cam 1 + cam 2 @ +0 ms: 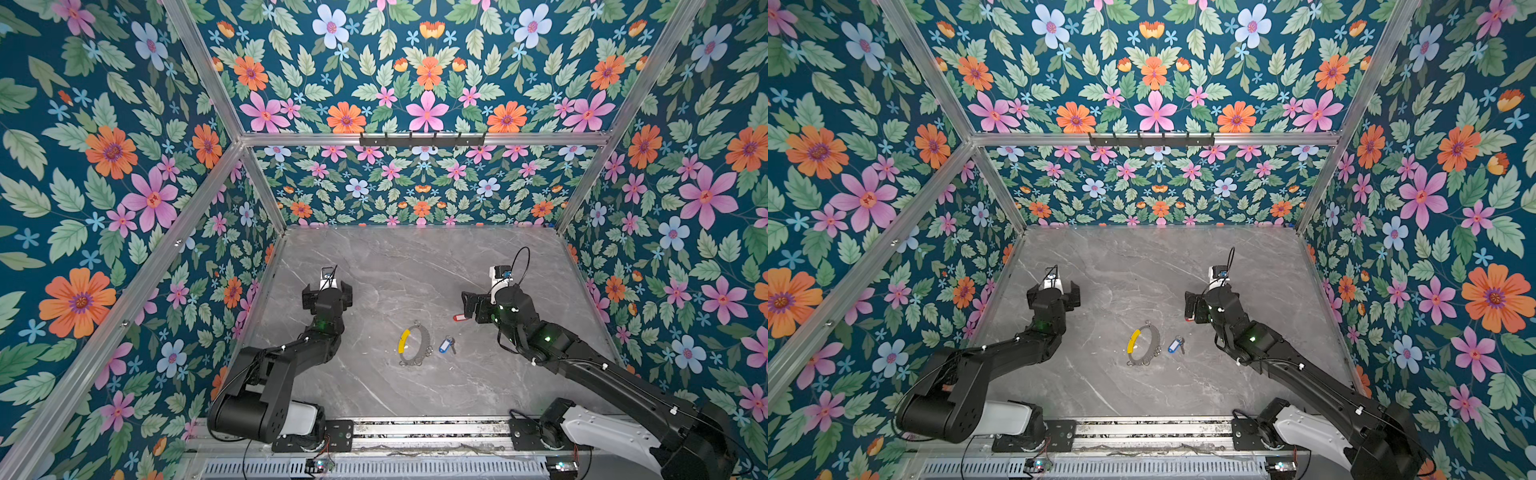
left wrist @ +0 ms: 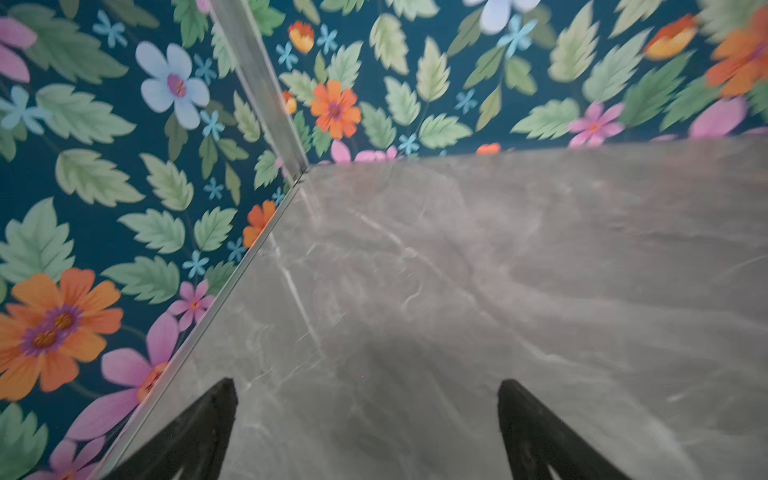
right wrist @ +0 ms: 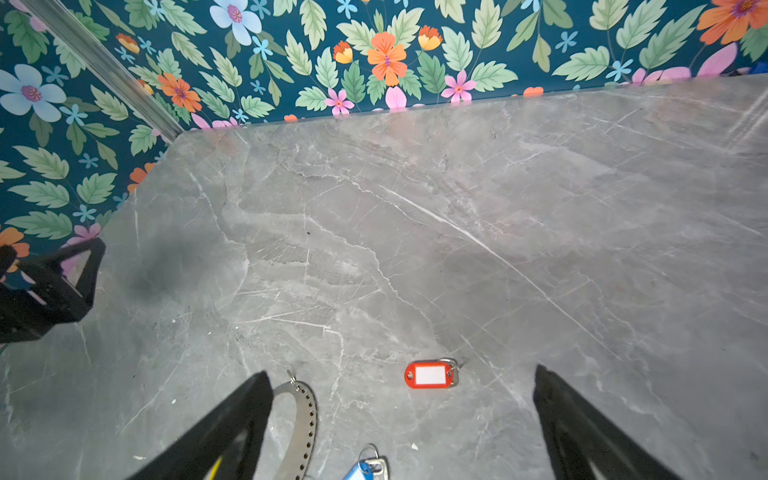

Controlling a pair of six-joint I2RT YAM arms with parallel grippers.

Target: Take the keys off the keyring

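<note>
The right gripper (image 3: 401, 370) hangs with jaws spread wide and empty over the grey marble table (image 3: 498, 208) — the red-tagged key (image 3: 430, 375) lies loose below, between its fingertips. The keyring (image 3: 301, 424) lies flat by one finger, the blue-tagged key (image 3: 365, 469) just beside it, nearer the wrist. The left gripper (image 2: 368, 386) — equally wide, holding nothing — is well apart from them all.

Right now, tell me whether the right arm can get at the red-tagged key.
Probably yes. The right gripper hangs open over the red-tagged key, which lies alone on the table, clear of the keyring; nothing stands between them.
</note>
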